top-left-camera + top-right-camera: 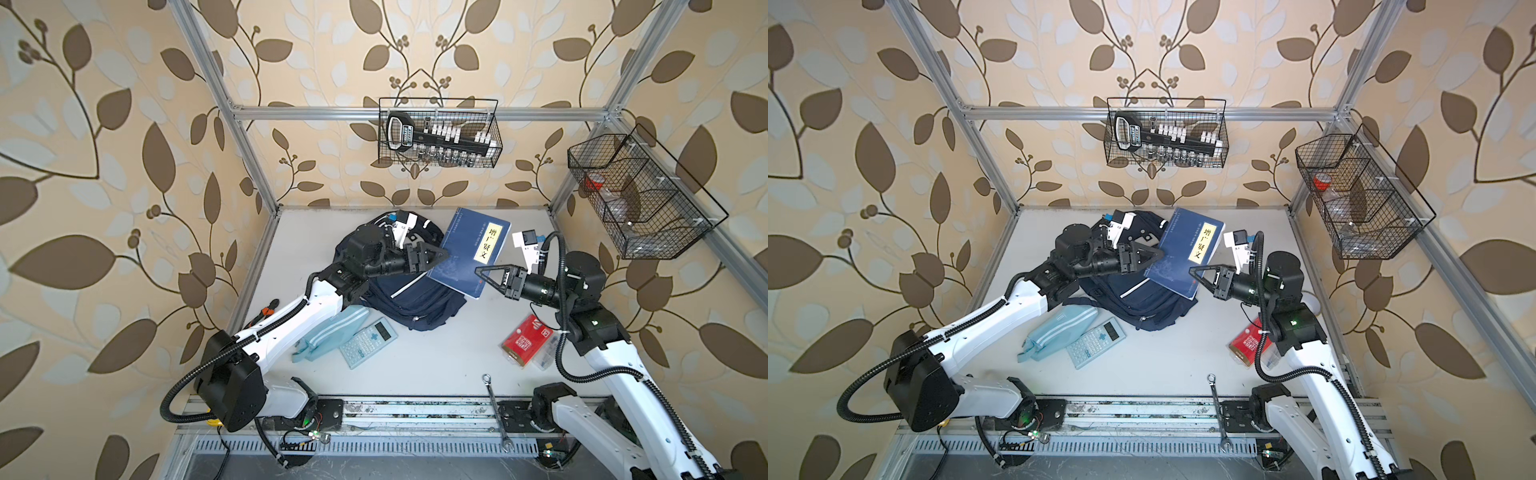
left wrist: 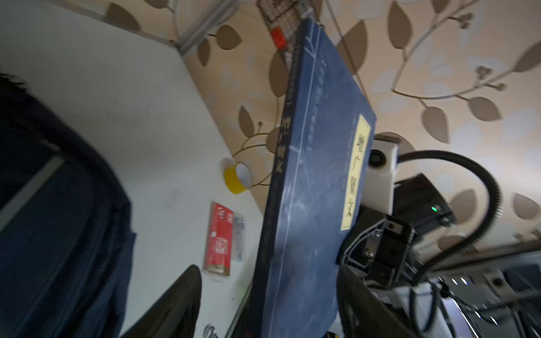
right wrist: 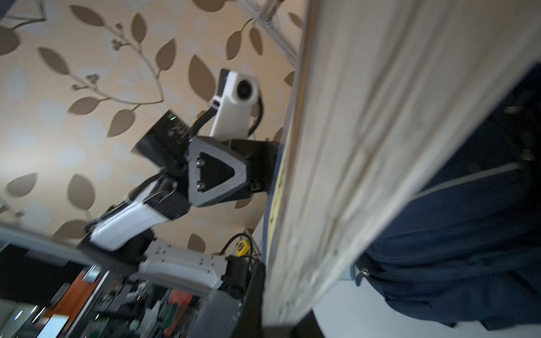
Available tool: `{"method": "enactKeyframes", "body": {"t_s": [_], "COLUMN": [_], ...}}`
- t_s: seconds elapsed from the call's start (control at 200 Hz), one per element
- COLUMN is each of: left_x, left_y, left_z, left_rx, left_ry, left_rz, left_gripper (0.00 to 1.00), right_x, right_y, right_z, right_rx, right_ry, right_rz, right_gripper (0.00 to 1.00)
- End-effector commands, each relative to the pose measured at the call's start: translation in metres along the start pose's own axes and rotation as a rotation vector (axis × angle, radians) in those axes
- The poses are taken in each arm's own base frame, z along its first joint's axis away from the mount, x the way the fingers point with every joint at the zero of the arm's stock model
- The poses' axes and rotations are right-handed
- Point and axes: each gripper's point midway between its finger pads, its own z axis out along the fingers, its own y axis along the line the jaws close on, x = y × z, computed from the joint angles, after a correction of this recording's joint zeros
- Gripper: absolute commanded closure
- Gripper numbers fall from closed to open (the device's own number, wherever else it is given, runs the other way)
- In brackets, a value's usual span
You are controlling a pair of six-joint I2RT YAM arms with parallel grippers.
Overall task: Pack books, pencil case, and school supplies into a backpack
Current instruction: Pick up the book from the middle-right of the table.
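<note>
The right gripper point(image 1: 482, 272) is pinching the near right corner of the navy book point(image 1: 463, 253), its jaws closed tight on cover and pages. The book is sitting tilted, yellow title strip facing up, with its left part overlapping the right side of the backpack point(image 1: 415, 305); whether it is resting on the fabric cannot be told. The left gripper point(image 1: 439, 255) is hovering at the book's opposite edge, above the backpack, with its jaws standing wide: in the left wrist view the book's spine is showing between the two dark fingers point(image 2: 178, 304), with a clear gap beside one of them. The backpack is lying flat toward the rear of the white bench point(image 1: 436, 365). Nearer the robot, the pale blue pencil case point(image 1: 328, 334) is lying partly under the left forearm, with the calculator point(image 1: 368, 343) just beside it — and the clear box with red label point(image 1: 524, 338) is lying next to the right arm, well apart from the backpack.
</note>
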Motion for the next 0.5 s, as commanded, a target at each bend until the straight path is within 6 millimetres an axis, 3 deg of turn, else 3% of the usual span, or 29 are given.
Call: {"method": "enactKeyframes", "body": {"t_s": [0.0,0.04,0.11,0.29,0.4,0.495], "left_x": [0.036,0.048,0.077,0.129,0.139,0.129], "left_y": [0.094,0.103,0.107,0.110,0.122,0.135], "left_z": [-0.014,-0.005,0.021,0.078,0.097,0.103], "left_rx": [-0.485,-0.525,-0.555,-0.618,-0.672,-0.797], "left_ry": [0.155,0.205,0.311,0.514,0.552,0.526], "left_rz": [0.188,0.217,0.328,0.540,0.605,0.666], "left_gripper": [0.22,0.19,0.19,0.18,0.20,0.29], "right_x": [0.011,0.022,0.033,0.044,0.049,0.053], "right_y": [-0.097,-0.117,-0.133,-0.142,-0.143,-0.141], "right_z": [-0.020,-0.027,-0.037,-0.062,-0.068,-0.068], "right_rx": [0.488,0.579,0.652,0.765,0.783,0.762], "right_ry": [-0.026,-0.009,-0.004,-0.013,-0.006,0.000], "right_rz": [0.141,0.172,0.190,0.188,0.188,0.195], "right_gripper": [1.00,1.00,1.00,1.00,1.00,1.00]}}
